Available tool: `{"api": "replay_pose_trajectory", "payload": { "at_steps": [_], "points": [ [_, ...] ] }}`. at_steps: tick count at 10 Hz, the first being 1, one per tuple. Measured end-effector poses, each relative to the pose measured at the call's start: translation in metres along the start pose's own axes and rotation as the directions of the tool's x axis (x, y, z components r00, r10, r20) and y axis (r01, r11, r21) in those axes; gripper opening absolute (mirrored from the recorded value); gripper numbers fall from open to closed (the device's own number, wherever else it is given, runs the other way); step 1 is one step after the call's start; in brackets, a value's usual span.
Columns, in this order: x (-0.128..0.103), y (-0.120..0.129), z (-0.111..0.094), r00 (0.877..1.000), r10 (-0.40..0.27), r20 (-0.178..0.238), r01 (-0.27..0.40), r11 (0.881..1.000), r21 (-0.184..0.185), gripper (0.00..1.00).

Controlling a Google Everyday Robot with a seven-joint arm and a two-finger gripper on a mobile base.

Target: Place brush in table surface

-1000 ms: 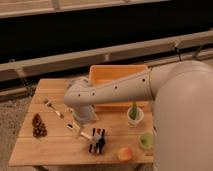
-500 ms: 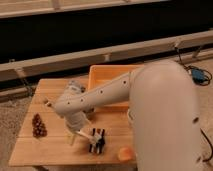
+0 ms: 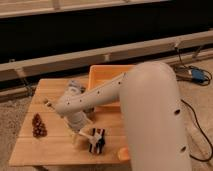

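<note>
Nearest the camera, the robot's broad white arm (image 3: 155, 120) fills the picture from 3 to 6 o'clock and hides the right end of the table surface (image 3: 50, 147), a pale slatted wooden top. A small orange object (image 3: 122, 154) sits at the table's near edge, half covered by the arm. Just beyond it, near the middle of the near half of the table, lies a black and white striped pad (image 3: 96, 140). The gripper (image 3: 80, 137) hangs low over the planks immediately at the pad's 9 o'clock, pointing down from the bent forearm; whether it is spread or pressed together cannot be told. A pale slim piece at its lower end, at about 7 o'clock of the gripper and above the wood, is too indistinct to be sure of or to say whether it is gripped. A brown cone-shaped cluster (image 3: 38, 125) stands well apart at the gripper's 9 o'clock. At 12 to 1 o'clock, on the table's far side, sits a yellow-orange tub (image 3: 105, 77), with the forearm crossing its front.
</note>
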Motion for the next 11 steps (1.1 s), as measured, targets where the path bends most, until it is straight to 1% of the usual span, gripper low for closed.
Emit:
{"api": "replay_pose_trajectory", "payload": {
  "at_steps": [2, 3, 8, 10, 11],
  "points": [
    [0.001, 0.000, 0.005, 1.000, 0.001, -0.014, -0.001, 1.000, 0.007, 0.80],
    [0.002, 0.001, 0.008, 1.000, 0.002, -0.021, -0.001, 1.000, 0.013, 0.75],
    [0.007, -0.005, 0.020, 0.999, 0.002, -0.054, 0.000, 0.999, 0.040, 0.26],
    [0.009, -0.010, 0.019, 0.999, 0.001, -0.053, 0.002, 0.999, 0.047, 0.06],
    [0.011, -0.012, 0.013, 0.999, -0.002, -0.043, 0.004, 0.999, 0.052, 0.01]
  ]
}}
